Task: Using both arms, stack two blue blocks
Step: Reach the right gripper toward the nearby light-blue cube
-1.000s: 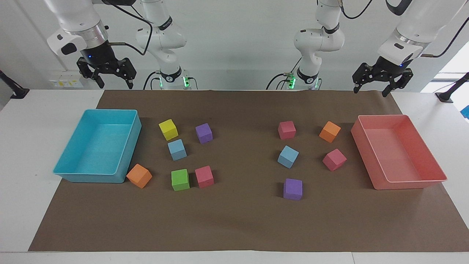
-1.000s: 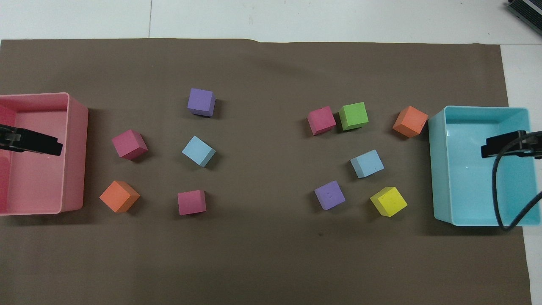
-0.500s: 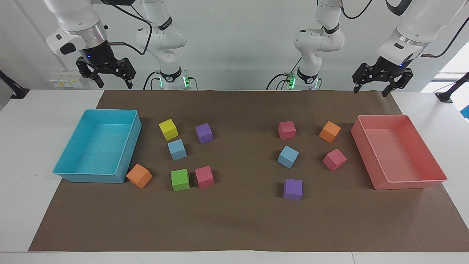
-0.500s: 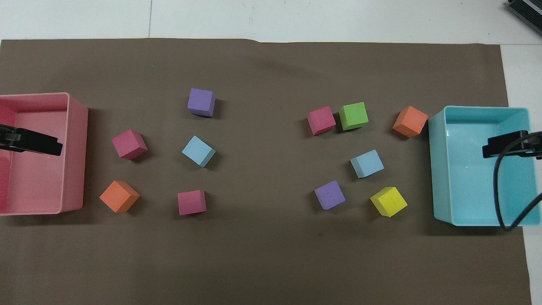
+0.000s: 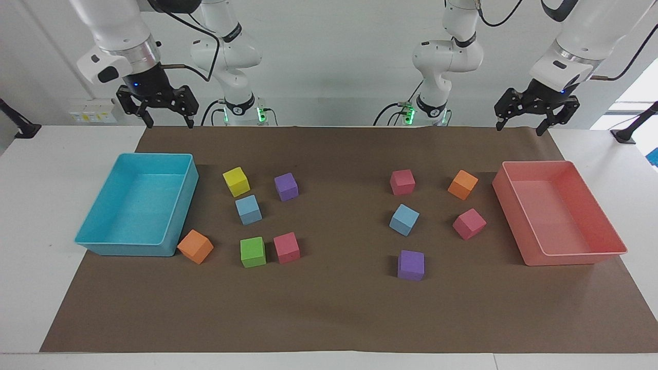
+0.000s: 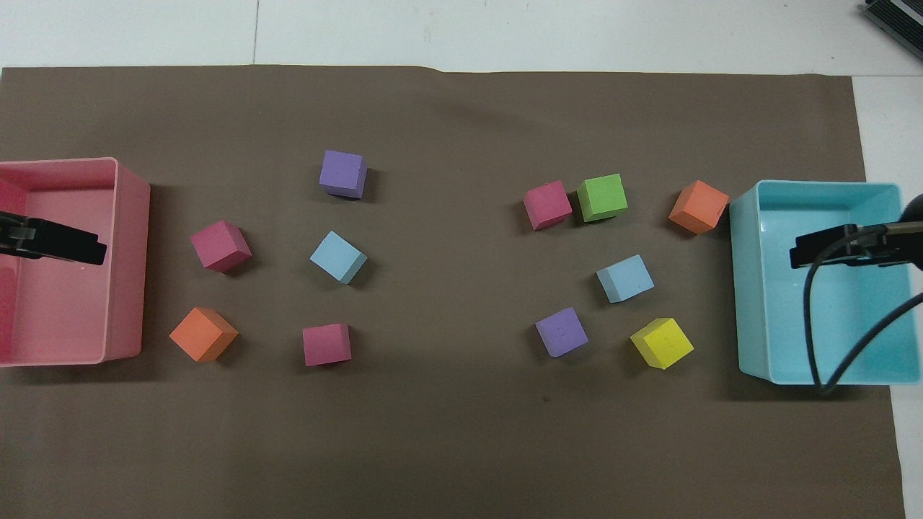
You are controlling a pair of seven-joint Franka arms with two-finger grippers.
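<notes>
Black-fingered and spread wide, the right gripper (image 5: pixel 162 114) has shifted in the facing view from a second ago, sliding toward the table's middle while staying high over the edge of the turquoise tray (image 5: pixel 175 241) that lies nearest the robots. I read that as the first move toward the blue block (image 5: pixel 248 209) between the yellow cube (image 5: pixel 236 181) and the green cube (image 5: pixel 253 252). The other blue block (image 5: pixel 404 219) sits untouched toward the left arm's end, well apart from it, so no stacking has begun. The left gripper (image 5: pixel 519 122) waits, spread and empty, raised over the pink tray's (image 5: pixel 576 254) near end.

From overhead, the right gripper (image 6: pixel 815 252) has crept inward over the turquoise tray (image 6: pixel 753 367), its fingers pointing straight down. The left gripper (image 6: pixel 79 249) hangs unmoved over the pink tray (image 6: pixel 133 274). Both blue blocks (image 6: pixel 625 277) (image 6: pixel 337 256) lie flat on the brown paper (image 6: pixel 447 432).
</notes>
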